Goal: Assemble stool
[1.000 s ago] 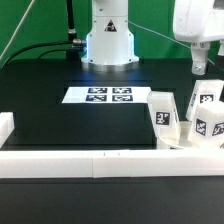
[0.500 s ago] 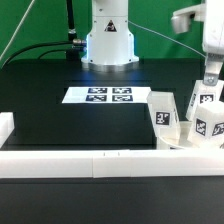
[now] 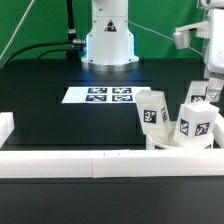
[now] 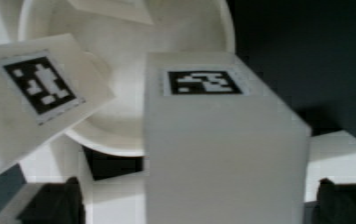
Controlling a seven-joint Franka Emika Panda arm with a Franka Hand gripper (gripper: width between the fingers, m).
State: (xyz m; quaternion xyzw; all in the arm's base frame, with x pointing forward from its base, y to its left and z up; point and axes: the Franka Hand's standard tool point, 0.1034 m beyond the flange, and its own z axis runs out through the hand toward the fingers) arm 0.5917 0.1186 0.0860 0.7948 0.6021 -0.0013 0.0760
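Note:
My gripper (image 3: pixel 211 84) has come down at the exterior view's right over a cluster of white tagged stool parts. In the wrist view its dark fingers (image 4: pixel 50 196) stand wide apart on either side of a chunky leg (image 4: pixel 219 140) with a tag on its end; a pale gap shows on one side. The gripper (image 4: pixel 193 198) is open around this leg. Two other legs (image 3: pixel 152 112) (image 3: pixel 197 123) stand in the cluster on or beside the round seat (image 3: pixel 180 146). The seat's curved body (image 4: pixel 130 125) and a tagged part (image 4: pixel 42 85) show behind the leg.
The marker board (image 3: pixel 108 96) lies flat in the middle of the black table. Long white border rails (image 3: pixel 90 165) run along the front, with a short piece (image 3: pixel 5 126) at the exterior view's left. The robot base (image 3: pixel 108 42) stands at the back.
The gripper has dropped lower at the exterior view's right. The cluster of legs has shifted toward the exterior view's left and the legs stand tilted differently.

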